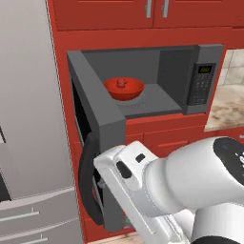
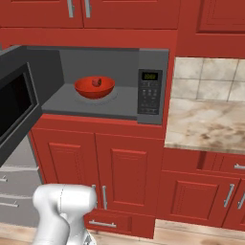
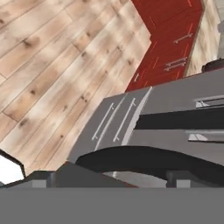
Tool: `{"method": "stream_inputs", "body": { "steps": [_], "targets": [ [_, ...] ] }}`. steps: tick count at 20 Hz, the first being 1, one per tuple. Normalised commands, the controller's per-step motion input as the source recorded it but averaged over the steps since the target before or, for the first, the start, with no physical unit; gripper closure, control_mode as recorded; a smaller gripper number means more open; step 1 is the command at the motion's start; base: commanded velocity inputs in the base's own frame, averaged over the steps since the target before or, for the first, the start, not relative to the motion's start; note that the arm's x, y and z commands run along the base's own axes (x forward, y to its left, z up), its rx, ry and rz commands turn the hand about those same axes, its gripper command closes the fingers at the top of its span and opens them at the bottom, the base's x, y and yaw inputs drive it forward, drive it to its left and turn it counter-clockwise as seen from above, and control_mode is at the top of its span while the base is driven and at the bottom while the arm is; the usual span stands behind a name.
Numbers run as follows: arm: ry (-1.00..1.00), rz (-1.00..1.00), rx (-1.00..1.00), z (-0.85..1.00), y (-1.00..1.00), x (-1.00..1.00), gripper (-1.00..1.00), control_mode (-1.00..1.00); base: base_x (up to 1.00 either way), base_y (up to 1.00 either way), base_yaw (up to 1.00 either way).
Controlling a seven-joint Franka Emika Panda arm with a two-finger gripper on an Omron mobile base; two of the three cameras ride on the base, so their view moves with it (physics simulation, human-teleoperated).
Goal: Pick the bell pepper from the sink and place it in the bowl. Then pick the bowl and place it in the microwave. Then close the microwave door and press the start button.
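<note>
The red bowl sits inside the open microwave, with the small red bell pepper in it. The microwave door swings wide open to the left. Its dark bar handle curves just in front of my gripper. The fingertips stand far apart, so the gripper is open with nothing in it. In the left base view my hand presses close to the door's outer edge. The sink is out of view.
The control panel with its green display is on the microwave's right. A tall grey fridge stands to the left, and a marble counter to the right. Red cabinets and wooden floor lie below.
</note>
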Motion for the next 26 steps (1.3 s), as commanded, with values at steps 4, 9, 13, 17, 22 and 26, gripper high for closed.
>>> {"method": "stream_inputs", "body": {
  "steps": [4, 9, 13, 17, 22, 26],
  "targets": [
    [-0.20, -0.15, -0.02, -0.33, 0.83, 0.22, -1.00, -1.00, 0.00, 0.00, 0.00],
    [-0.24, -0.13, -0.03, -0.02, 0.80, 0.00, -1.00, -1.00, 0.00, 0.00, 0.00],
    [-0.13, -0.19, -0.03, 0.00, 0.62, 0.36, -1.00, -1.00, 0.00, 0.00, 0.00],
    [-0.02, -0.27, 0.00, -0.09, 0.19, 0.76, -1.00, -1.00, 0.00, 0.00, 0.00],
    [0.00, -0.29, -0.01, -0.40, 0.10, 1.00, -1.00, -1.00, 0.00, 0.00, 0.00],
    [0.00, -0.25, 0.00, -0.21, -0.13, 0.51, -1.00, -1.00, 0.00, 0.00, 0.00]
  ]
}}
